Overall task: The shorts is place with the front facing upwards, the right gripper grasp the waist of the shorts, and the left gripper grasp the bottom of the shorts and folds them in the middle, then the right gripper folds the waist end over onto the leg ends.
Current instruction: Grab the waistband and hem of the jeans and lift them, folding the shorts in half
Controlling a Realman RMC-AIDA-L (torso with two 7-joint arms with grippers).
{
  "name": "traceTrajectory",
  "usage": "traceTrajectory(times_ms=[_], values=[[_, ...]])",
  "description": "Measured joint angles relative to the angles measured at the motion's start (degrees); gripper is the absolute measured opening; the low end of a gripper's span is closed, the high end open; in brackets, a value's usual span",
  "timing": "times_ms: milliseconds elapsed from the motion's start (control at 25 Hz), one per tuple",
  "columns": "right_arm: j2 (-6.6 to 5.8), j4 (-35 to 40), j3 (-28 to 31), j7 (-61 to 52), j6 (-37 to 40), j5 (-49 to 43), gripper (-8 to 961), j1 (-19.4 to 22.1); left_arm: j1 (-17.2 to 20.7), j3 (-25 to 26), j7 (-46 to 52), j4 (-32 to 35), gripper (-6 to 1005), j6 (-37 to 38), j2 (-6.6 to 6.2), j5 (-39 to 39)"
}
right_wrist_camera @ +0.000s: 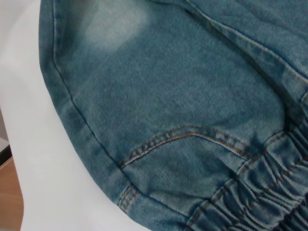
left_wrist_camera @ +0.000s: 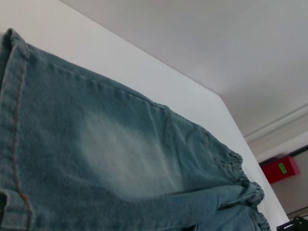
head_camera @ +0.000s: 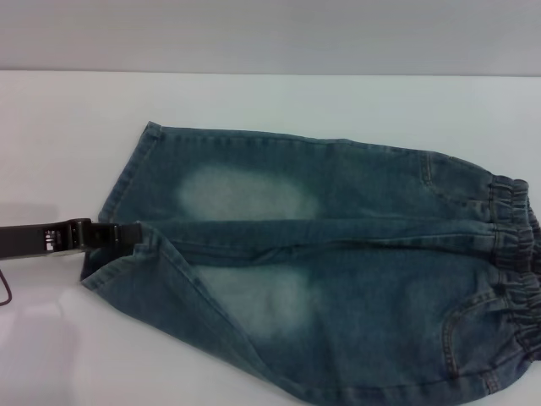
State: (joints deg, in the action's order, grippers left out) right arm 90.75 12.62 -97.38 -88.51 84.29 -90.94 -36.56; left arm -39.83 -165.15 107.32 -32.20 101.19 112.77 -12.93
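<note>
Left pincer (head_camera: pixel 127 234) at shorts (head_camera: pixel 338 254) hems

Head overhead; wrists close on shorts (head_camera: pixel 338 254)

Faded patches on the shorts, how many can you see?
2: one faded patch on the far leg, another on the near leg, either side of the centre seam of the shorts.

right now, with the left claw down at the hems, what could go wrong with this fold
The left gripper sits between the two leg hems, so it may catch only one leg. The near leg's outer edge already lies turned over, which could crease the fold. The right gripper is out of the head view, so its hold on the waist is unconfirmed.
</note>
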Motion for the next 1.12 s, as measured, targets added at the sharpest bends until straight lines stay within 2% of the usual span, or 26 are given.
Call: traceTrajectory(times_ms=[160, 360, 920, 1120], values=[[0.79, 0.49, 0.07, 0.0, -0.07, -0.03, 677, -0.01, -0.17, 0.0, 0.21, 0.06, 19, -0.36, 0.02, 0.22], [1.17, 0.96, 0.08, 0.0, 0.37, 0.0, 677, -0.25, -0.45, -0.05, 0.24, 0.06, 19, -0.62, 0.1, 0.42], [1.12, 4.84, 2.63, -0.07, 4.54, -0.21, 676, 0.36, -0.48, -0.09, 0.1, 0.13, 19, -0.68, 0.35, 0.64], [0.73, 4.83, 3.62, -0.09, 5.86, -0.89, 677, 0.36, -0.52, -0.09, 0.17, 0.12, 20, -0.73, 0.35, 0.64]])
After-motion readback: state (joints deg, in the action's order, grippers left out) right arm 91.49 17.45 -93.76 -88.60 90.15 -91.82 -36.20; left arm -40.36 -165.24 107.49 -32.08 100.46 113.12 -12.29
